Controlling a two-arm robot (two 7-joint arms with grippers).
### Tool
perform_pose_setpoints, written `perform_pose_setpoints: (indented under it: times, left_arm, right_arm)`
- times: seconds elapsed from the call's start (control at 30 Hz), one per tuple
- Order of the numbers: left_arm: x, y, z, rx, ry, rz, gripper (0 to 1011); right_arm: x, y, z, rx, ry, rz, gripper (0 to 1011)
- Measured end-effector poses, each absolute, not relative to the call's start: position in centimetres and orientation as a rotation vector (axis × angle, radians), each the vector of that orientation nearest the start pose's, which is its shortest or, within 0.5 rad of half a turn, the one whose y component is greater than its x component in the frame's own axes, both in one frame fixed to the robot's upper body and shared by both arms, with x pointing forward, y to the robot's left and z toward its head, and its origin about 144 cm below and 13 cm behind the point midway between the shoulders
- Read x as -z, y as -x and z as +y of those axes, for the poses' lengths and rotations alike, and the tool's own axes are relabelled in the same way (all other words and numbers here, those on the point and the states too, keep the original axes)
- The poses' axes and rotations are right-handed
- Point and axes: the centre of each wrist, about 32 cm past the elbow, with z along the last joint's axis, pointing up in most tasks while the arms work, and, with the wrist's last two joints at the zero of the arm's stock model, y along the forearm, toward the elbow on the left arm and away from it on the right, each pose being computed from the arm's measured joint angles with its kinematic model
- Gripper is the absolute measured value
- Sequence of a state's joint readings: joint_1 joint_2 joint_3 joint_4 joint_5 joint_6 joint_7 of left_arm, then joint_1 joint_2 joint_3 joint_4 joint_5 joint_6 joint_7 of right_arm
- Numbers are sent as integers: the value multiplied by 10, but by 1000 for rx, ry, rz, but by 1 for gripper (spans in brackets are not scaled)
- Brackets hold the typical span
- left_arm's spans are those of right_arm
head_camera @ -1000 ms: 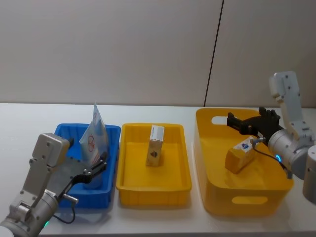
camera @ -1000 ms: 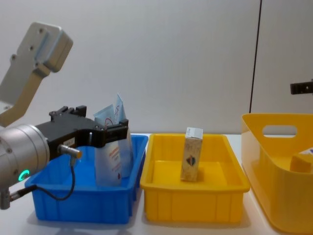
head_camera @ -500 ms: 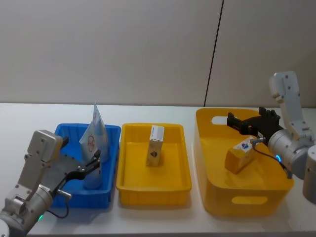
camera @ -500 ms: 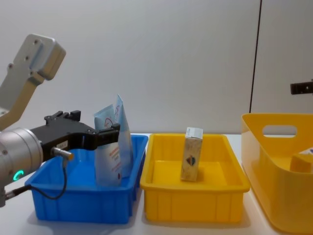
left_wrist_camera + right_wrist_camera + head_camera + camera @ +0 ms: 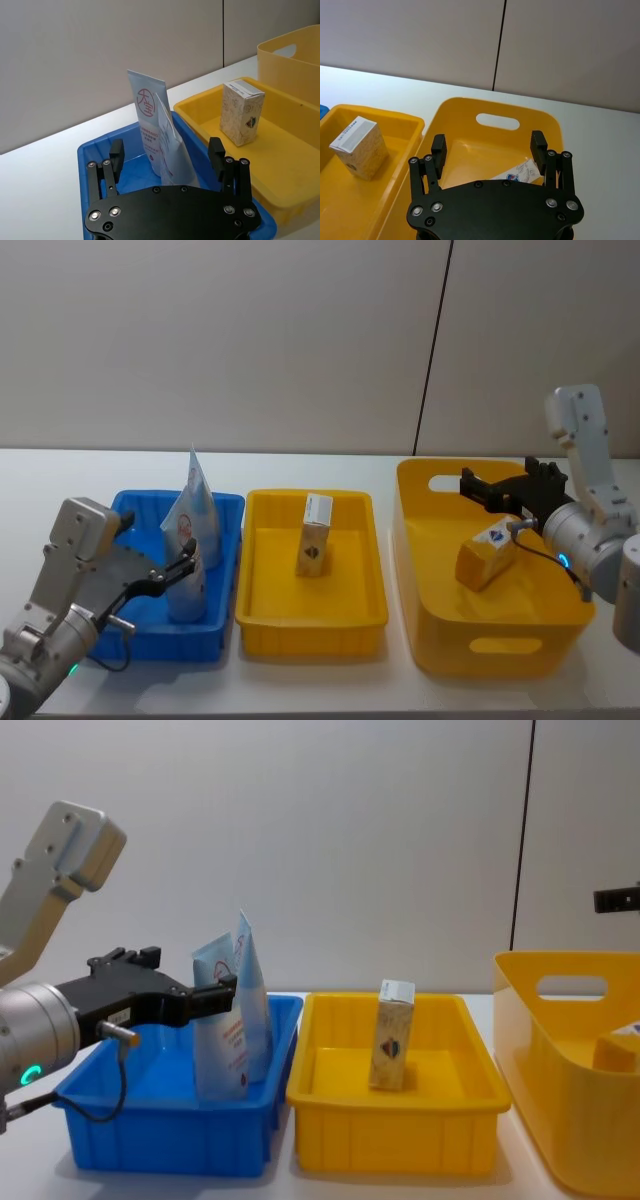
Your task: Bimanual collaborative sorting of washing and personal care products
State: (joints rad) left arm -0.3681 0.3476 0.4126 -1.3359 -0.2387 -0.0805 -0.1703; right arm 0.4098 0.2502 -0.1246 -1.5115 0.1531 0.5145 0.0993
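Two light-blue pouches (image 5: 189, 530) (image 5: 226, 1030) (image 5: 148, 125) stand upright in the blue bin (image 5: 225, 505). My left gripper (image 5: 183, 566) (image 5: 218, 992) (image 5: 166, 148) is open at the bin's near-left side. Its fingertips are level with the front pouch, holding nothing. A beige carton (image 5: 314, 536) (image 5: 392, 1036) (image 5: 242, 113) (image 5: 359, 148) stands upright in the yellow tray (image 5: 262, 620). Another carton (image 5: 487, 553) (image 5: 518, 173) lies tilted in the large yellow basket (image 5: 500, 645). My right gripper (image 5: 482, 489) (image 5: 488, 142) hangs open above that carton.
The blue bin (image 5: 170, 1140), yellow tray (image 5: 395, 1135) and tall yellow basket (image 5: 545, 1020) stand side by side, left to right, on a white table. A plain wall lies close behind. The basket has handle cut-outs (image 5: 497, 120) in its walls.
My left gripper has drawn back from around the front pouch toward the near-left, still open. The pouches stay standing. The right arm has not moved.
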Motion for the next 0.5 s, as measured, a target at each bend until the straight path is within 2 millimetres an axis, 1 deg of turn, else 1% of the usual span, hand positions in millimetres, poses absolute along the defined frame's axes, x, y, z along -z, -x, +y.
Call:
perform_pose_setpoints:
  times: [0.33,0.5]
  left_arm:
    - [-1177,-550,237,-1085,-89,-223,1002]
    - [-1175,-548,237,-1085,-88,-215,1001]
  right_arm:
    - [-1274,-556,-267,1410,250,50,1004]
    - [-1274,-556,-267,1410,249,49,1004]
